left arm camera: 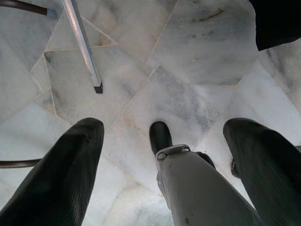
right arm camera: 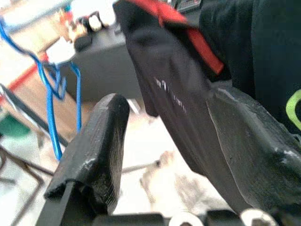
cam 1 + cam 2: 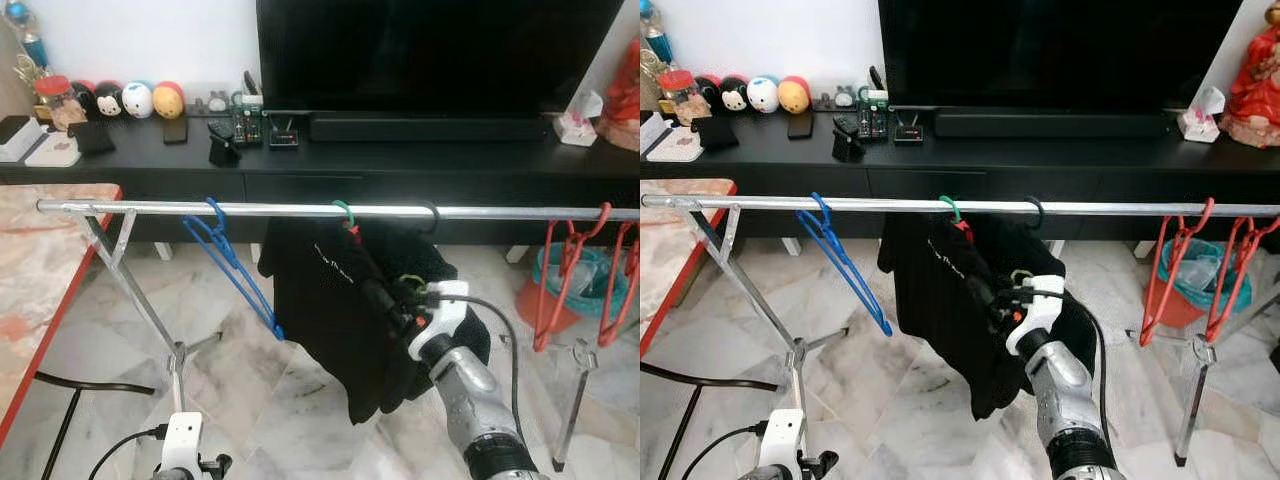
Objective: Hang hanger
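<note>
On the rail [image 3: 300, 209], a blue hanger [image 3: 232, 266] is hanging on the left, a green hanger [image 3: 343, 211] is holding a black shirt [image 3: 325, 300] in the middle beside the right gripper's [image 2: 160, 155] spread fingers, and red hangers [image 3: 580, 275] are dangling far right.

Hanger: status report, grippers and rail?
Right gripper open against black shirt. Shirt's green hanger hooked on rail. Left gripper open, idle. Blue hanger alongside.
</note>
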